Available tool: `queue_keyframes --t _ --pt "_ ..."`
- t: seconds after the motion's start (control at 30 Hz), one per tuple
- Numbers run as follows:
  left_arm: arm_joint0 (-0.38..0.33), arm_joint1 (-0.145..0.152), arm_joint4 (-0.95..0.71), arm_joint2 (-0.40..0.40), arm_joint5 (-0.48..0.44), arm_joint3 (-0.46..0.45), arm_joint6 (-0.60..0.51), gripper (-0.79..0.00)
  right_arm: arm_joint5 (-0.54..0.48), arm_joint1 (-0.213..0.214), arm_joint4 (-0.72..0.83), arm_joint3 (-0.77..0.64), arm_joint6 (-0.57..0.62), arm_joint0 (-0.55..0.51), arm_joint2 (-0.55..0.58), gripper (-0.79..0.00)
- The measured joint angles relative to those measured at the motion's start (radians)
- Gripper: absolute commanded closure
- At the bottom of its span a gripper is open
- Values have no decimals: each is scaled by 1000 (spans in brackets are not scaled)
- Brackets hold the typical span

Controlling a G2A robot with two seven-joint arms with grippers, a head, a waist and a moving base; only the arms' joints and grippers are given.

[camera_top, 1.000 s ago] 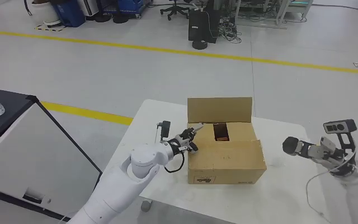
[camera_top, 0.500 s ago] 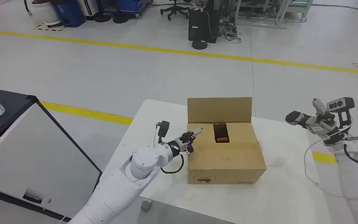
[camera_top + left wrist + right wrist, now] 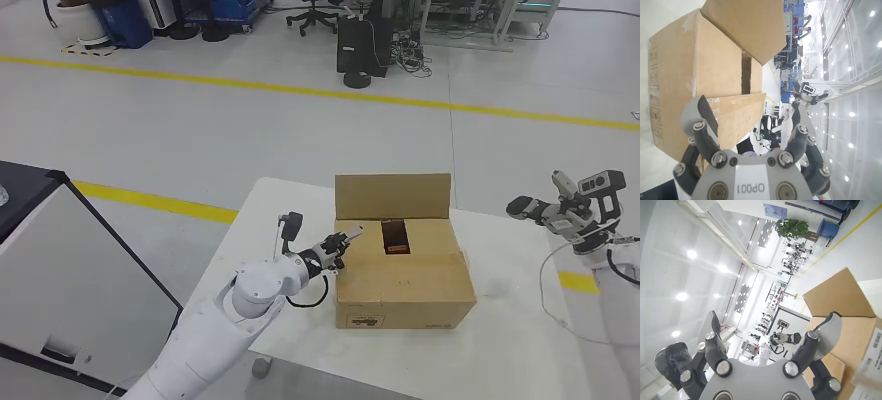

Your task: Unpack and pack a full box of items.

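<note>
A brown cardboard box (image 3: 405, 285) stands in the middle of the white table, its back flap (image 3: 392, 195) upright. The top flaps lie partly folded in, and a gap between them shows a dark brown item (image 3: 395, 236) inside. My left gripper (image 3: 338, 243) is at the box's left top edge. It is open, and the left side flap (image 3: 738, 115) reaches into the space between its fingers (image 3: 703, 111). My right gripper (image 3: 525, 208) hangs open in the air to the right of the box, clear of it. In the right wrist view the right gripper (image 3: 772, 323) is empty, with the box (image 3: 840, 298) beyond it.
The table (image 3: 290, 215) has bare surface left, right and in front of the box. A white cabinet with a dark top (image 3: 60, 270) stands left of the table. Beyond the table lies open floor with yellow lines.
My right arm has lifted from low beside the table's right edge to a higher spot farther back. My left gripper has shifted only slightly at the box's left flap.
</note>
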Motion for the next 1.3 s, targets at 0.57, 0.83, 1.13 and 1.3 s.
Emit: queue_keyframes --t 0.57,0.83,1.13,1.3 --pt "0 0 0 0 0 0 0 -785 113 -51 58 166 -96 156 -115 -785" --pt "0 0 0 0 0 0 0 -785 120 -118 11 428 -153 361 -252 -785" --pt "0 0 0 0 0 0 0 -785 58 -185 -102 586 -336 474 -354 -785" --pt "0 0 0 0 0 0 0 -785 48 -205 -89 623 -361 501 -357 -785"
